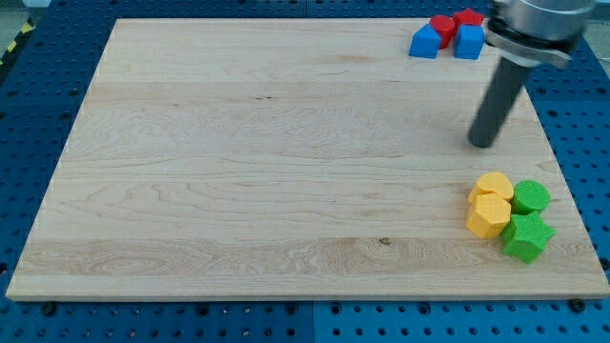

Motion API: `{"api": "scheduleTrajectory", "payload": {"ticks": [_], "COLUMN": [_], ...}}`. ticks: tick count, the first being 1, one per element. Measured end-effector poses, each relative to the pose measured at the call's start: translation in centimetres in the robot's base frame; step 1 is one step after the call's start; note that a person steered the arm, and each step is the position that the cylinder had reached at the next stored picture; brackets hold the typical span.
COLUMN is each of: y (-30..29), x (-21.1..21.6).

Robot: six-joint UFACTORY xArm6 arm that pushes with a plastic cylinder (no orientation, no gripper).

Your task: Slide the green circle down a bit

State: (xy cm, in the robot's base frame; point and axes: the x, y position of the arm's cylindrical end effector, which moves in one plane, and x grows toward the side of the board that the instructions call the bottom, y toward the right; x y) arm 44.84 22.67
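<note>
The green circle (531, 197) lies near the board's right edge, low in the view. It touches a yellow block (495, 185) on its left and a green star-shaped block (527, 236) just below it. A yellow hexagon (489, 215) lies left of the green star. My tip (482, 143) stands on the board above and left of the green circle, apart from it, a short way above the yellow block.
At the view's top right, a blue block (425, 42), a red block (442, 26), a second blue block (468, 41) and a second red block (468, 17) are bunched together. The wooden board (267, 162) rests on a blue perforated table.
</note>
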Motion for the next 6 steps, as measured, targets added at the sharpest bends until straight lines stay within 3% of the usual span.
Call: {"api": "scheduleTrajectory", "payload": {"ticks": [3, 6], "y": [3.6, 3.7], "x": [9.5, 11.3]}}
